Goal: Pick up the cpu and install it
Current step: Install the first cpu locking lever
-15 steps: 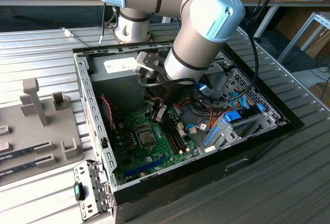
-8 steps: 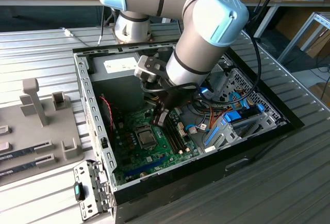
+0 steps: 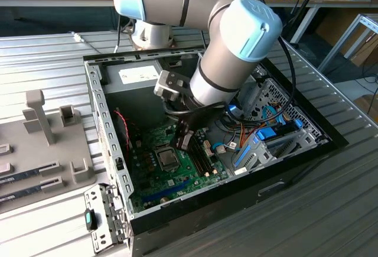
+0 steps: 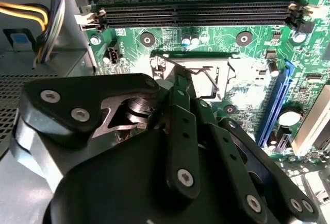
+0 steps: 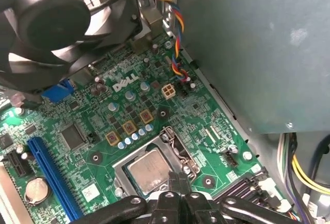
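Gripper (image 3: 184,140) hangs low inside the open computer case (image 3: 106,121), over the green motherboard (image 3: 147,165), with its fingers close together at the tips; they pinch nothing. In the first wrist view the cpu (image 5: 149,171) lies flat in the socket frame (image 5: 178,144), silver top up, and the fingertips (image 5: 179,183) sit right at its near edge, touching or just beside it. From the exterior view the chip (image 3: 168,159) reads as a small grey square near the board's middle, just to the exterior view's left of the gripper. Judgement: the chip looks already seated under its closed frame, so the work in hand is at the socket's edge, not the placing itself. Placing a chip well means keeping it level, since a tilted corner would ride on the socket wall and could bend contacts beneath. It takes no pressing force; it should settle by its own weight. Any lift-off should go straight up, so a finger does not catch the frame. Memory slots (image 4: 196,2) lie just beyond the socket in the second wrist view, and the fan (image 5: 56,23) and coloured wires (image 5: 175,33) stand well apart, so they pose little snag risk here.
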`<state>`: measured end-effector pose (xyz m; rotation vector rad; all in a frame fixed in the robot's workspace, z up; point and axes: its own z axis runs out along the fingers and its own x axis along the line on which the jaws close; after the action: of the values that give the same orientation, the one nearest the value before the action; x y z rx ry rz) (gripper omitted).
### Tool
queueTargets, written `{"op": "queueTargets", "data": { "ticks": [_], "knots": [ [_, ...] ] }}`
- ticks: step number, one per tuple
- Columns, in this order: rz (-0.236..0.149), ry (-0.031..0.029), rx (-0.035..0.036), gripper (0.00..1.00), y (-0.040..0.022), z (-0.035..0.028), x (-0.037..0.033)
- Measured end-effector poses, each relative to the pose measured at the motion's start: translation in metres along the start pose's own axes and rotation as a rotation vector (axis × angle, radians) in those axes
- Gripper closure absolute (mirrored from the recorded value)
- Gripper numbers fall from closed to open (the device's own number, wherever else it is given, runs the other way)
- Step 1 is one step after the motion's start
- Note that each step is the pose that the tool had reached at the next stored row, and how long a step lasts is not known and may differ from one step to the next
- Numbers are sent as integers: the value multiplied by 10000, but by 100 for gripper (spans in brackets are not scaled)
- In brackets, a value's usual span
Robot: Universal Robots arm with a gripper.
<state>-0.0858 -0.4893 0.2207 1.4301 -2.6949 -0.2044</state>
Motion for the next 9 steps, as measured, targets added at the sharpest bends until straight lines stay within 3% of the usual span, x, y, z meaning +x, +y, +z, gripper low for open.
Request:
{"op": "queueTargets", "data": {
  "ticks": [3, 5, 9],
  "knots": [
    [-21, 13, 9, 89, -6, 0, 8],
    [-45, 58, 36, 89, -6, -11, 9],
    [-66, 71, 43, 89, 7, -93, 10]
  ]
}}
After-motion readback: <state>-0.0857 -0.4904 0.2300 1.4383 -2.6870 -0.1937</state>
